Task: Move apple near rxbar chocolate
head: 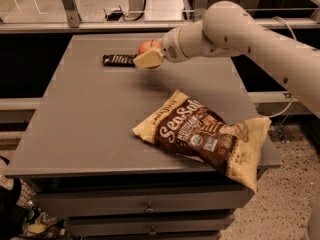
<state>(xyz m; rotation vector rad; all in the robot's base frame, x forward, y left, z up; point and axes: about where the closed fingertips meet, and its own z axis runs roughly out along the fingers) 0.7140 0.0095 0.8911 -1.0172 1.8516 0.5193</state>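
The apple (145, 47), orange-red and round, sits between the pale fingers of my gripper (148, 55), at the far middle of the grey table (90, 114). The gripper is shut on the apple and holds it just right of the rxbar chocolate (118, 60), a flat black bar with pale lettering lying on the table's far left part. My white arm (235, 34) reaches in from the right. The apple is held clear of the table.
A large yellow-and-brown chip bag (207, 134) lies on the table's near right part, overhanging the right edge. Drawers (147, 206) are under the table's front. A metal rail and frame (70, 6) run behind the table.
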